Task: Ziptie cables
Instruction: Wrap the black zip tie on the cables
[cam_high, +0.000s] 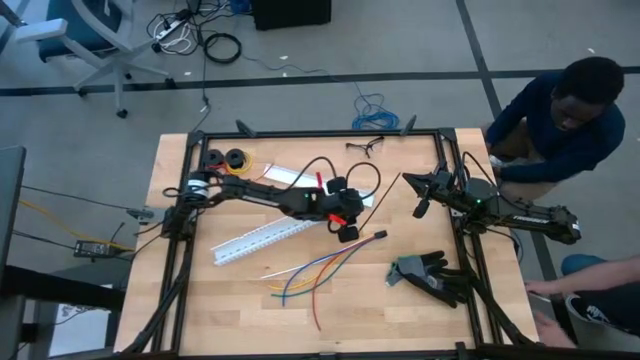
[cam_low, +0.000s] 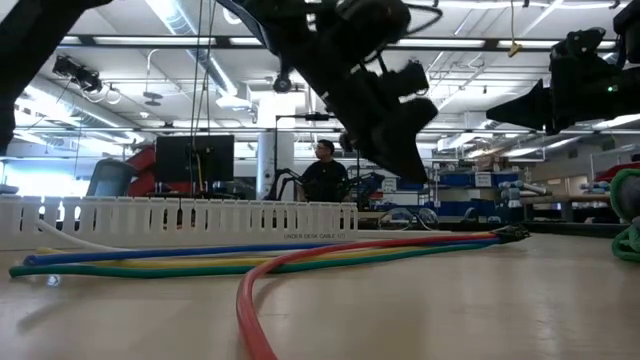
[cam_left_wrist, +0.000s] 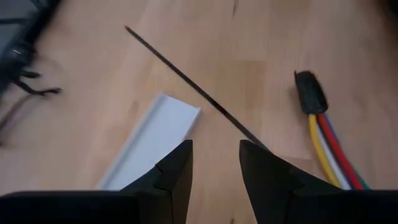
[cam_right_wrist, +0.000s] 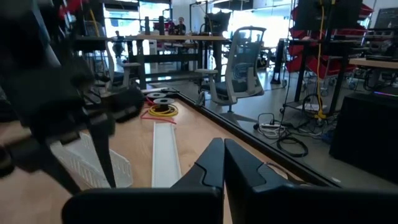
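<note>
Loose cables (cam_high: 310, 270) on table, ziptie (cam_left_wrist: 193, 90) lying flat

Two robot arms, left gripper (cam_left_wrist: 214, 171) and right gripper (cam_right_wrist: 224, 163). One bundle of cables (cam_high: 315, 270) at lower centre of the high view, joined at one black end. One black ziptie (cam_left_wrist: 193, 90). Two white ducts: one slotted (cam_high: 262, 240), one flat cover (cam_right_wrist: 165, 155). Two small wire spools (cam_high: 227, 158) at upper left. One black glove (cam_high: 432, 274) at lower right. One pair of glasses (cam_high: 365, 147).

Open-plan robotics lab or workshop: wooden bench (cam_high: 400, 300) in black framing, office chairs (cam_right_wrist: 239, 59), monitors (cam_low: 194, 157), shelving, ceiling strip lights, floor cabling (cam_high: 222, 45).
</note>
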